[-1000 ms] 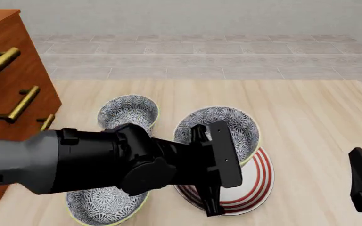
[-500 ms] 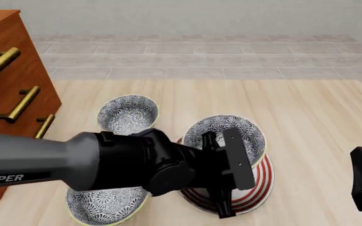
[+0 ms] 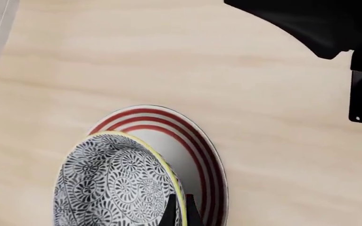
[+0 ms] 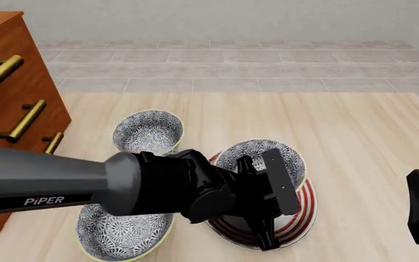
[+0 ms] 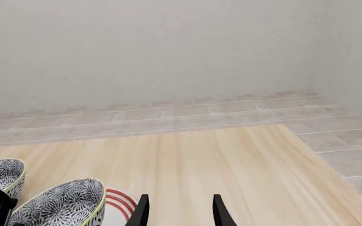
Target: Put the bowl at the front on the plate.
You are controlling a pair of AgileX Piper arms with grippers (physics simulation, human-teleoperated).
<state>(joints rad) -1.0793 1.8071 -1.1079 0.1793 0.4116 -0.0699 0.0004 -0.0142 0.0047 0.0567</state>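
Two arms are sharing the counter (image 4: 355, 125). The left gripper (image 3: 177, 214) is pinching the rim of the bowl (image 4: 262, 159), which is sitting over the red-ringed plate (image 4: 300, 210); whether it is touching the plate I cannot tell. Off to the side, the right gripper (image 5: 178, 212) is hovering with its fingers spread, holding nothing.

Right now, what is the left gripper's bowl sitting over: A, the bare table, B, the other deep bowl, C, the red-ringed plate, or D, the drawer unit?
C: the left gripper grips the bowl at its rim, above the plate with red rings.
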